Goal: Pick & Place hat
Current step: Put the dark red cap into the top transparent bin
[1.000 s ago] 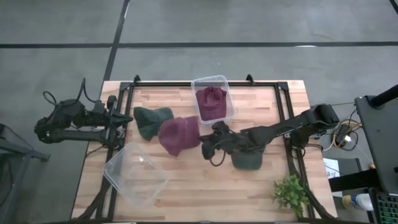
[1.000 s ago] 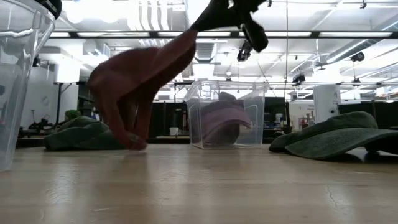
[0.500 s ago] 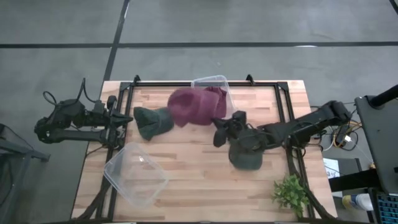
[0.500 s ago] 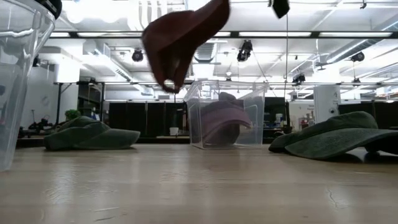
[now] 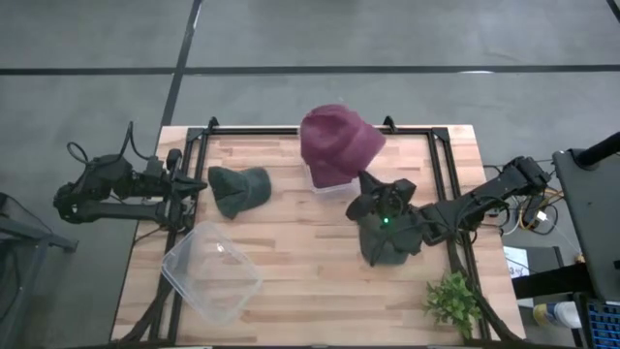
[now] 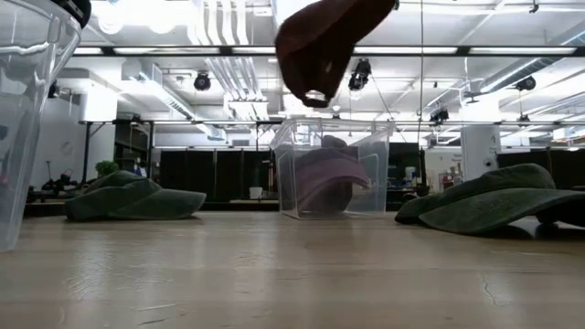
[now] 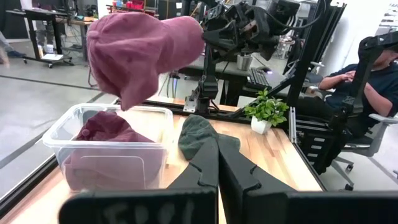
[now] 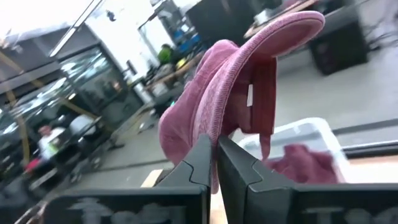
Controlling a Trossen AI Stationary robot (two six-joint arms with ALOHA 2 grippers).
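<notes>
Holding maroon hat point(image 5: 339, 143) aloft over clear bin point(image 6: 331, 169), right fingers point(image 8: 205, 158) pinching its fabric, left arm parked, fingers point(image 7: 202, 171) pressed together.

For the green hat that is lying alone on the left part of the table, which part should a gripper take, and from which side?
The green hat lies flat on the table, nothing touching it. Coming from above and pinching the raised fabric of its crown looks best; its low edges rest on the wood and give little to grasp.

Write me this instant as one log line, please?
right claw: shut on maroon hat | hat: in the air over clear bin holding another maroon hat | left claw: shut, idle at left table edge
</notes>
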